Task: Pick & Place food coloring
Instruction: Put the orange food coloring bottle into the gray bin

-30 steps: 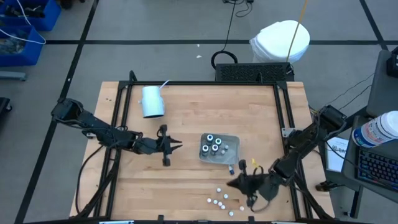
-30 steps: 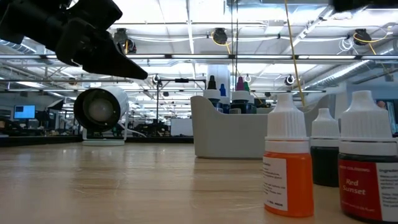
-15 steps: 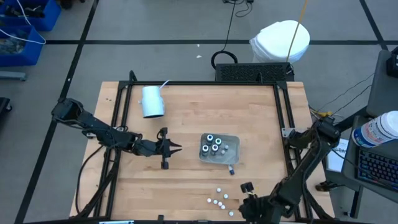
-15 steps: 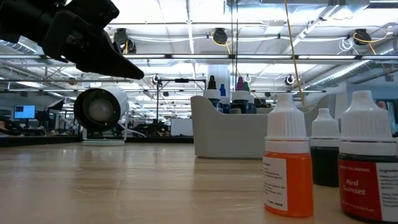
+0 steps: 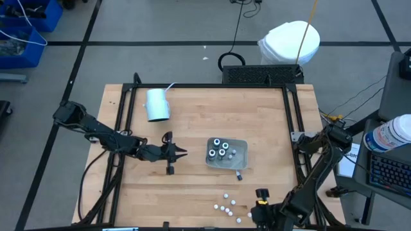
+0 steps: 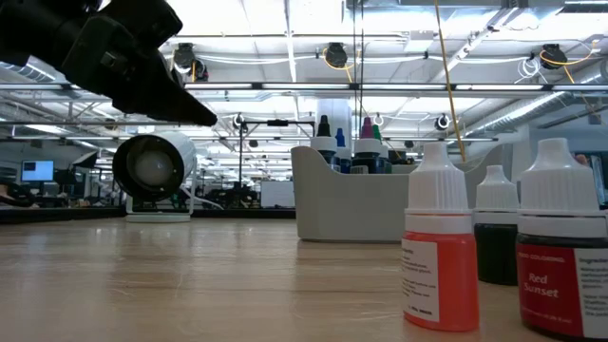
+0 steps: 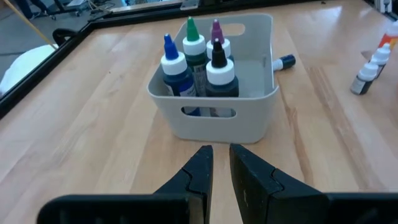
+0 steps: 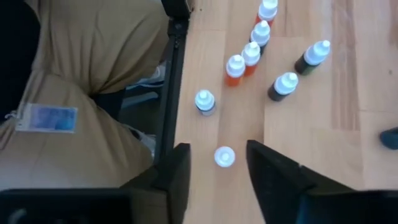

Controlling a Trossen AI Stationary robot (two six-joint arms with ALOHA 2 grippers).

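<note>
Centre-left of table [image 5: 192,115] is bare wood, open passage. Obstacles: tray [image 5: 226,153] mid-frame right of centre, cup [image 5: 157,104] lying upper left, loose bottles [image 5: 230,205] clustered at the bottom edge, one lying bottle [image 5: 239,174] just below the tray.

From my low view, the red bottle [image 6: 562,249] is cut off at the frame's right edge, its label only partly readable; the tray [image 6: 347,204] hides 4 bottles' bodies.
</note>
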